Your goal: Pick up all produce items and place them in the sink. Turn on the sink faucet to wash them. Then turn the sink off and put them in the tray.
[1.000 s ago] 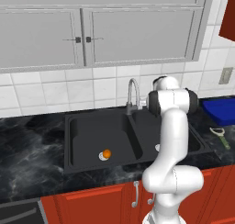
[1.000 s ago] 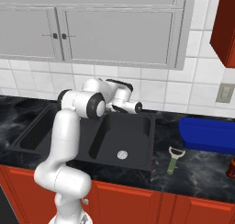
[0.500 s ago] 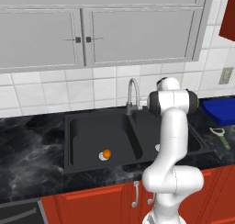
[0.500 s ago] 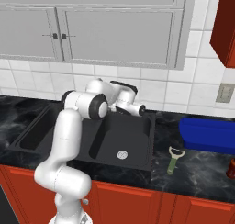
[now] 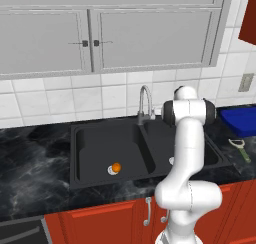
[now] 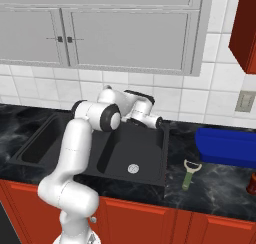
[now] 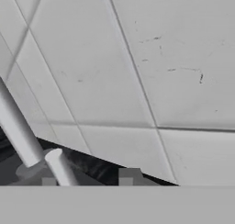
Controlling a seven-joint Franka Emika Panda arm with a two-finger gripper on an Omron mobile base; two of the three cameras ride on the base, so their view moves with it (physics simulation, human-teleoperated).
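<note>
The small orange fruit (image 5: 116,167) lies by the drain in the left basin of the black sink (image 5: 87,138). The silver gooseneck faucet (image 5: 145,101) stands behind the divider between the basins. My gripper (image 6: 155,121) is held out at the back of the sink, by the faucet's base. In the hand view the gripper (image 7: 87,179) faces the tiled wall, fingers apart and open. The faucet stem (image 7: 18,131) runs up at the left, and its short handle (image 7: 59,168) sits just inside the left fingertip (image 7: 48,182). The blue tray (image 6: 227,147) rests on the counter to the right.
A green-handled peeler (image 6: 189,173) lies on the dark marble counter between the sink and the tray. The right basin (image 6: 150,148) holds only its silver drain (image 6: 132,168). Grey wall cabinets (image 5: 100,33) hang above, and red cabinet doors (image 5: 110,218) lie below.
The fingers have parted from shut to open beside the faucet handle. The hand has shifted slightly; the fruit has not moved.
</note>
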